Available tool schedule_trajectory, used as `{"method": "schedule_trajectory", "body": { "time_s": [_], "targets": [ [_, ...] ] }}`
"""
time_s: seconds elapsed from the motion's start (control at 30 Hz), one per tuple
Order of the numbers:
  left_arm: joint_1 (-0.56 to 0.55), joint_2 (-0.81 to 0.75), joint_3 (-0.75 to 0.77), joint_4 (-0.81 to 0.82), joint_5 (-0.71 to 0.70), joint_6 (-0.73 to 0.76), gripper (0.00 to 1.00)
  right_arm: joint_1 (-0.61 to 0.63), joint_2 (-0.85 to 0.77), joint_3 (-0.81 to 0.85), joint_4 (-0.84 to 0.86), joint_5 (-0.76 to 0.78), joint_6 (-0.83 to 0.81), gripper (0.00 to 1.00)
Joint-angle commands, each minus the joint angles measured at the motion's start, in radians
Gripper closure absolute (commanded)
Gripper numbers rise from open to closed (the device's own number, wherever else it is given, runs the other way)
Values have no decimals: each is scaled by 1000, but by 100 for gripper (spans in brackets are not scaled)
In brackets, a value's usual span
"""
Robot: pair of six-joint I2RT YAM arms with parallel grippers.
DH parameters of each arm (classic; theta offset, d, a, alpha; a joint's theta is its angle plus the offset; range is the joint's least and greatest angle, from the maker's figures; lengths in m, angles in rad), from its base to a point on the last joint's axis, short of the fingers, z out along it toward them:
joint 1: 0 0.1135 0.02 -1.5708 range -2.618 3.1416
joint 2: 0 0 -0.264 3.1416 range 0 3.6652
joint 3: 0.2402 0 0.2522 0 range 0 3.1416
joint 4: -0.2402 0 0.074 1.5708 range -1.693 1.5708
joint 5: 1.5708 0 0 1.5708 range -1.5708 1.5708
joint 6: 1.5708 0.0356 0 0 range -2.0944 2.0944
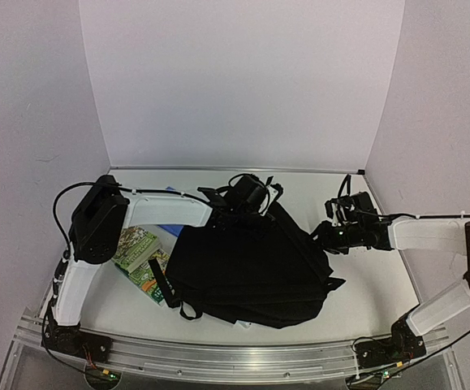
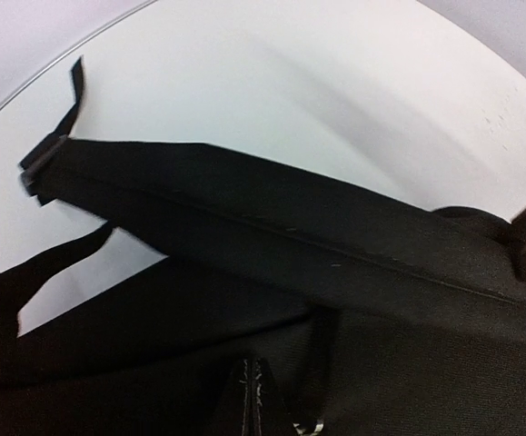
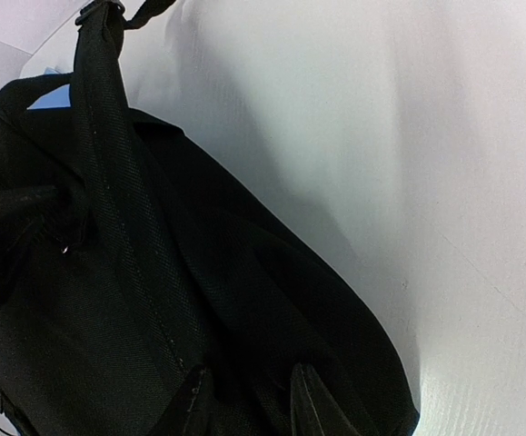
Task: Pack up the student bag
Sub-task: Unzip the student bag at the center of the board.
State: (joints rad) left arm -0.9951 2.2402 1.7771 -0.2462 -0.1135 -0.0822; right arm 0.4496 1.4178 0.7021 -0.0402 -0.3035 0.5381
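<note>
One student bag (image 1: 251,272) lies flat in the middle of the table (image 1: 372,284), and nothing of its inside shows. The left gripper (image 1: 247,199) is at the bag's far edge, its fingers (image 2: 253,400) pressed together on the black fabric. The right gripper (image 1: 325,236) is at the bag's right edge, its fingers (image 3: 303,400) open over the fabric of the bag. Left of the bag lie two green-covered books (image 1: 141,260), touching each other, with one blue item (image 1: 170,231) just beyond them.
</note>
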Motion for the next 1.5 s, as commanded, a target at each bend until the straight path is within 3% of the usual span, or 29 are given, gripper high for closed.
{"method": "schedule_trajectory", "body": {
  "time_s": [0.0, 0.17, 0.3, 0.43, 0.6, 0.9, 1.33, 1.47],
  "targets": [
    [49, -101, -58, 64, -74, -122, 100, 6, 10, -18, 14, 3, 3, 70],
    [86, -135, -119, 114, -21, -186, 100, 5, 12, -21, 14, 6, 3, 71],
    [89, -148, -139, 167, 190, -133, 96, 5, 0, -19, 12, 5, -6, 69],
    [88, -138, -116, 166, 325, -55, 62, 5, -11, -12, 11, 2, -7, 68],
    [83, -99, -38, 76, 343, 27, 45, 5, -10, -13, 12, -4, -3, 68],
    [28, 80, 221, -173, 135, 181, 47, 5, 0, -7, 13, -12, -3, 67],
    [9, 132, 254, -200, 62, 212, 52, 5, 0, -13, 11, -10, -6, 67],
    [-3, 147, 259, -218, 37, 231, 63, 6, -3, -16, 11, -7, -6, 67]
  ]
}}
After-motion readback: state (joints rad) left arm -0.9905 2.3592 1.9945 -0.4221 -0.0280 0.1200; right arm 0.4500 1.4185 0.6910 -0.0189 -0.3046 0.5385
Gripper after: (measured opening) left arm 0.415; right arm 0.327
